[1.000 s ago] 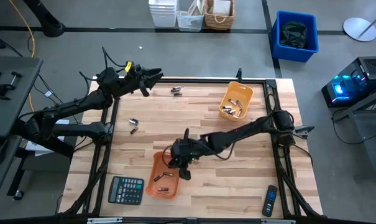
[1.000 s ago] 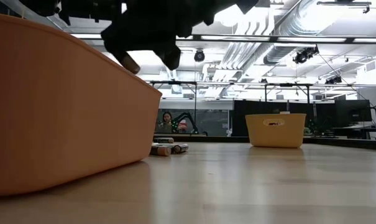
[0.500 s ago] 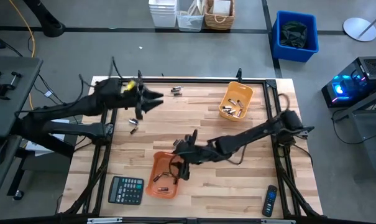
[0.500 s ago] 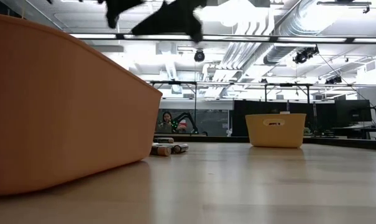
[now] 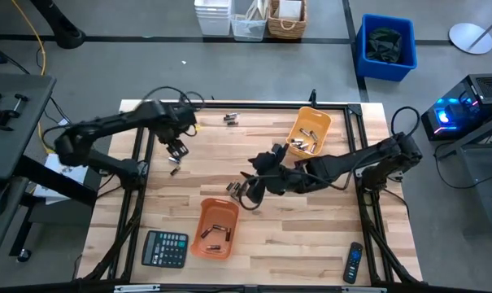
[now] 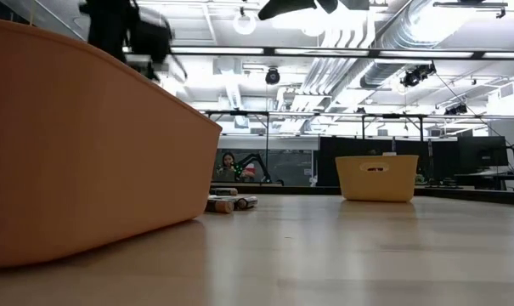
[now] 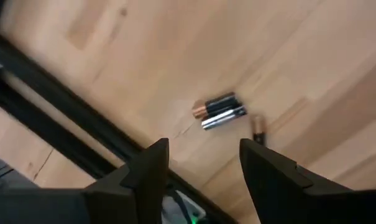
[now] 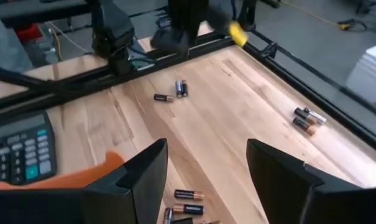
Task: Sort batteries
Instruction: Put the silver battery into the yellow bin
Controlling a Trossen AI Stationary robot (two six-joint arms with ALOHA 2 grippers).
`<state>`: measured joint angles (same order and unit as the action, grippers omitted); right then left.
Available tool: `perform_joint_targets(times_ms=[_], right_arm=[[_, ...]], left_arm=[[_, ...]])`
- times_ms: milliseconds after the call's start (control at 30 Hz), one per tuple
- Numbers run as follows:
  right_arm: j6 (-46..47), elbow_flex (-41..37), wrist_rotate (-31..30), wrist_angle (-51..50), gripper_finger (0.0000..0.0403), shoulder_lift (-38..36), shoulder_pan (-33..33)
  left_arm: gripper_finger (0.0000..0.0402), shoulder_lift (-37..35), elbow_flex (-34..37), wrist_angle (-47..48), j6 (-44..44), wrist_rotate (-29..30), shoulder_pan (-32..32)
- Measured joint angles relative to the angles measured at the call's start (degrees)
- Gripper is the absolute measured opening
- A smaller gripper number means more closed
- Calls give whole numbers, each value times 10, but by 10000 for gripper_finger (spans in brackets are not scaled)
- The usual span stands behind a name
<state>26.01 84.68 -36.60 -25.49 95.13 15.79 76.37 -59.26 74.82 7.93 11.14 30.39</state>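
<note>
From above, the near tray (image 5: pixel 214 229) lies on the table (image 5: pixel 311 244) with a few batteries (image 5: pixel 212 233) inside; this tray serves as the landmark. The right gripper (image 5: pixel 247 192) hangs just past the tray's far rim, its fingers spread and nothing between them. The left gripper (image 5: pixel 176 150) hovers well beyond the tray toward the table's left edge, jaws apart and empty, over a small cluster of cells (image 5: pixel 174 166). Another three lie at the far edge, and the second tray (image 5: pixel 311 130), far and right of the first, holds more cells (image 5: pixel 304 145). A calculator (image 5: pixel 165 249) sits just left of the near tray, a remote (image 5: pixel 354 263) well to its right.

The left wrist view resolves the cluster: two cells side by side (image 7: pixel 219 111) and a third (image 7: pixel 258 129) just beside them, seen between that arm's spread fingers (image 7: pixel 149 168). The right wrist view adds batteries (image 8: pixel 188 201) on the table close under its open fingers (image 8: pixel 144 180), the calculator's corner, and both loose groups farther off.

The low view shows none of the tray's contents: the near tray's wall (image 6: pixel 87 144) fills its left side and hides them. Beyond it only a few cells (image 6: pixel 231 202) show on the table and the far tray (image 6: pixel 376 178) stands shut off by its own wall. Both arms are cut off at that picture's upper edge, blurred, and their jaws cannot be read there. A person (image 6: pixel 228 164) sits far back in the room.
</note>
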Motion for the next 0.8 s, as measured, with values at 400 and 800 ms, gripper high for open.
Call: perform_joint_targets(times_ms=[400,800], right_arm=[[22,0,-1,-7,213,0,-5],[22,0,-1,-23,213,0,-5]], left_arm=[[188,129,113,-64,-118,-57,16],[188,117,128,-109,-178,-50,-19]])
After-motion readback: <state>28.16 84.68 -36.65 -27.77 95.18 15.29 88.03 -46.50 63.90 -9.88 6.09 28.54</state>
